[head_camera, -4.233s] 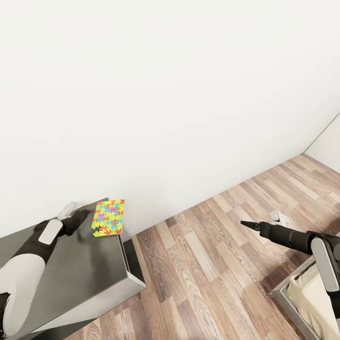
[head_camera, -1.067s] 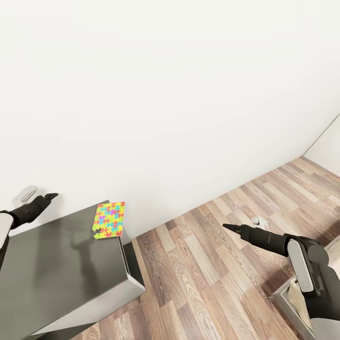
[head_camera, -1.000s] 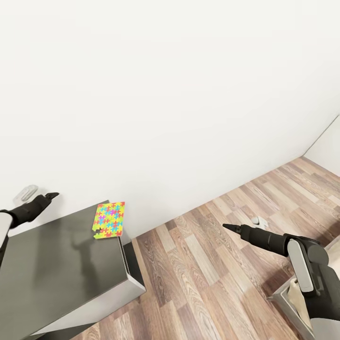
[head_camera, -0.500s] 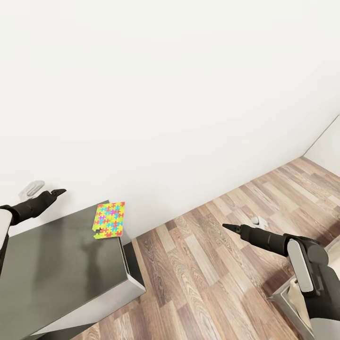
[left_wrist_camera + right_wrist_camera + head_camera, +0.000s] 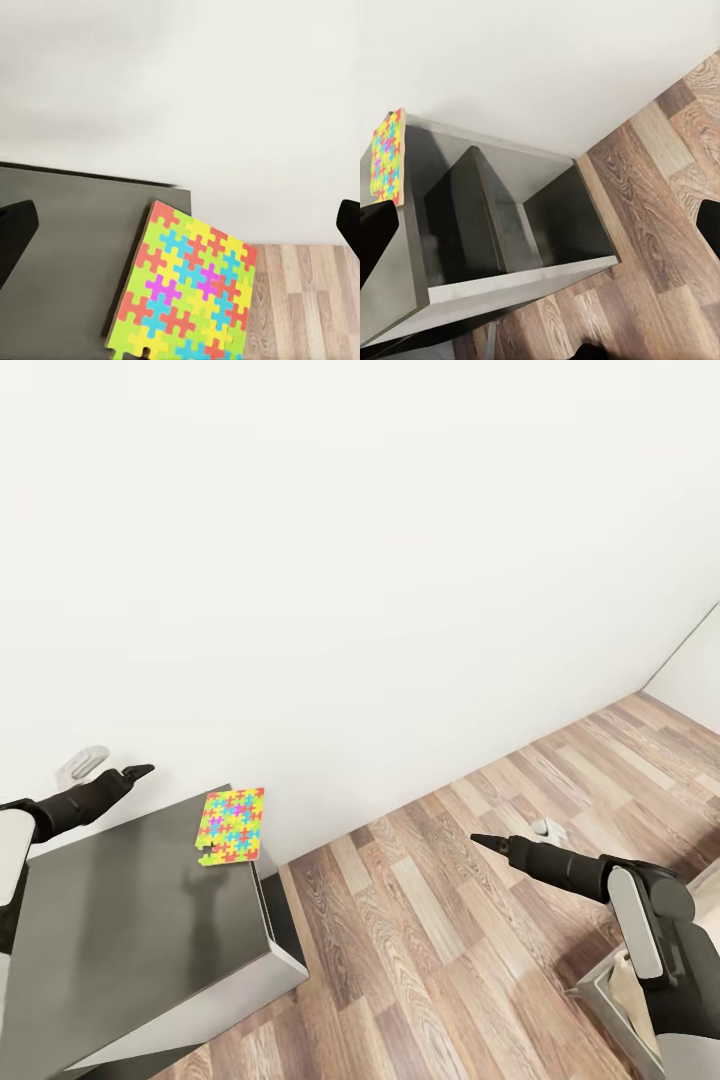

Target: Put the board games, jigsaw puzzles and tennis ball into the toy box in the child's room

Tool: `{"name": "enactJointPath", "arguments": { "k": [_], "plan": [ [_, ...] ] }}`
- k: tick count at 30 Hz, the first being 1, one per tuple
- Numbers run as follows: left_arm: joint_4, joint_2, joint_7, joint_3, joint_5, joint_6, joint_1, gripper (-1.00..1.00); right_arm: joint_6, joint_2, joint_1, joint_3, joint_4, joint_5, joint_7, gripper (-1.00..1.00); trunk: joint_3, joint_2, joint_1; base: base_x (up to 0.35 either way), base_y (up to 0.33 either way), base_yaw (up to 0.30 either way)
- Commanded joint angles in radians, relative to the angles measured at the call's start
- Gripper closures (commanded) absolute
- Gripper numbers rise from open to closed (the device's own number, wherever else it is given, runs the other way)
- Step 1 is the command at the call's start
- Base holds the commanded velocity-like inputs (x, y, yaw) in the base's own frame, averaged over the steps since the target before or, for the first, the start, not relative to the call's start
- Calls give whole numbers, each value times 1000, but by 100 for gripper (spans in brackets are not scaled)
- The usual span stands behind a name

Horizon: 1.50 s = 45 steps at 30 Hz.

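One jigsaw puzzle (image 5: 231, 825), a flat sheet of yellow, green, blue, red and orange pieces, lies at the far right corner of the table (image 5: 120, 920), by the white wall. My left gripper (image 5: 113, 767) hovers open above the table's far edge, a hand's width left of the puzzle and apart from it. In the left wrist view the puzzle (image 5: 187, 289) lies ahead between the spread fingertips (image 5: 15, 236). My right gripper (image 5: 512, 835) hangs open and empty over the wood floor. The toy box, tennis ball and board games are out of view.
The table's dark side panel and open compartment (image 5: 510, 217) face the plank floor (image 5: 430, 920). A bed corner (image 5: 598, 988) with grey frame and beige mattress sits at the lower right under my right arm. White walls stand behind.
Earlier the left arm lay over the table by the puzzle; it then rose and pulled back left. Over the last second it drifts right toward the puzzle. The right arm holds still.
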Motion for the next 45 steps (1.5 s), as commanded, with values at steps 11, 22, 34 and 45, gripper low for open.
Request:
{"name": "enactJointPath", "arguments": {
  "k": [11, 22, 34, 45],
  "plan": [
    [-21, -26, 4, 0, 9, 12, 34, -100, 5, 1, -1, 4, 0, 7, 8, -100, -2, -2, 1, 0, 0, 0],
    [-41, -42, 4, 0, 10, 14, 64, -100, 5, 2, -1, 11, 0, 8, 6, -100, -2, -2, 1, 0, 0, 0],
    [-147, -89, 5, 1, 8, 23, 113, -100, 5, 2, -2, 21, 1, 11, 1, -100, -2, -2, 1, 0, 0, 0],
    [-233, -111, 5, 3, 25, 28, 165, -100, 5, 22, -2, 49, 1, 13, -3, -100, -2, -2, 1, 0, 0, 0]
  ]
}}
